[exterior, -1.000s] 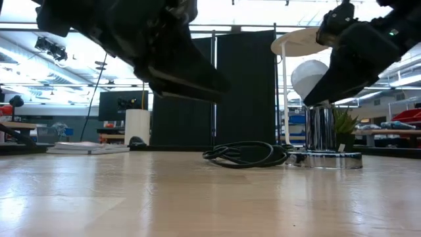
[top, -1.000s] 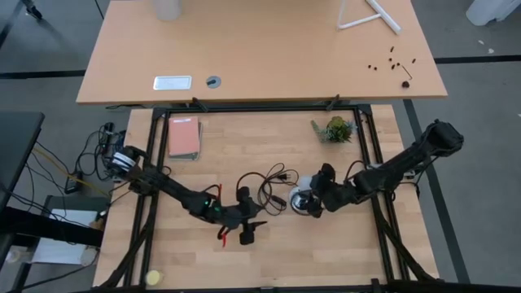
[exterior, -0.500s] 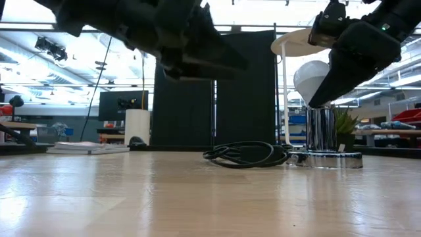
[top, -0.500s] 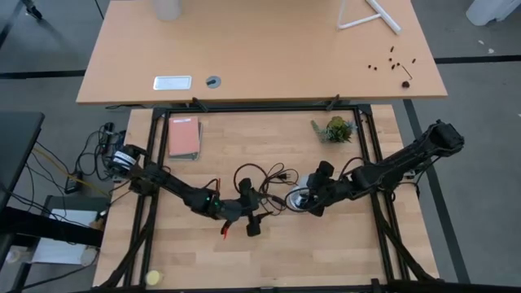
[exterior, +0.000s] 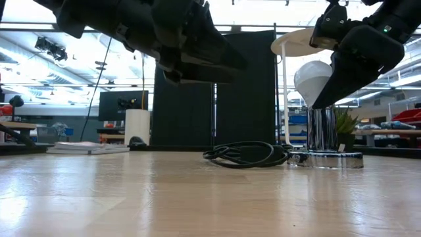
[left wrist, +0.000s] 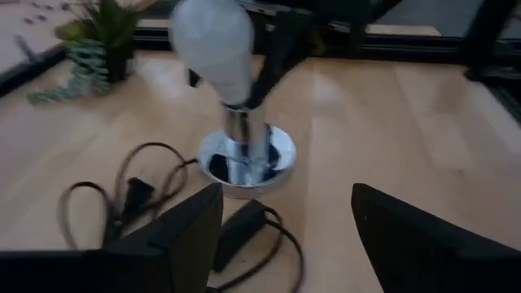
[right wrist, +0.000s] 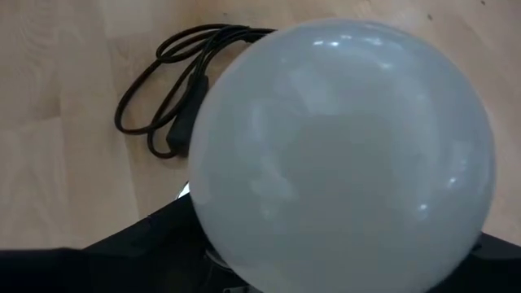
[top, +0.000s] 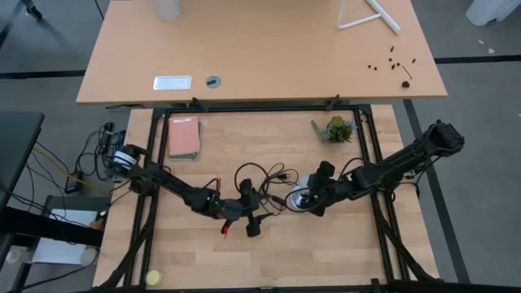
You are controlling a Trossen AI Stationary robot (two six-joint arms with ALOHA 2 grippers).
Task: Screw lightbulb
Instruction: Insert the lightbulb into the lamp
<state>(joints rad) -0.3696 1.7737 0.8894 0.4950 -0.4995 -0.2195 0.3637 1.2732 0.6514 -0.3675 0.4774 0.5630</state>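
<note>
Lightbulb (exterior: 312, 80), a small white pear-shaped one of frosted glass, stands tilted with its greyish screw base in the chrome tube of the round silvery socket disc (exterior: 325, 158), which rests on the pale wooden slatted table (top: 326, 244) a little toward three o'clock of the table's middle. In the left wrist view the bulb (left wrist: 213, 45) leans up to the left above the disc (left wrist: 277, 155).

The right gripper (top: 313, 203) sits at the bulb, reaching in from three o'clock. Its dark fingers (exterior: 348, 62) flank the glass, spread about as wide as the bulb; whether they press on it or stand just clear, I cannot tell. In the right wrist view the bulb (right wrist: 342, 155) fills about half the picture.

The left gripper (top: 251, 227) hovers above the table at nine o'clock from the socket, near but apart from it, its two fingers (left wrist: 191, 236) spread wide with nothing between them.

A coiled black cord (exterior: 247, 155) lies on the table between the two grippers, running to the disc. A small green potted plant (top: 335, 129) stands at twelve o'clock of the socket, and a pink notebook (top: 184, 137) lies toward ten o'clock.
</note>
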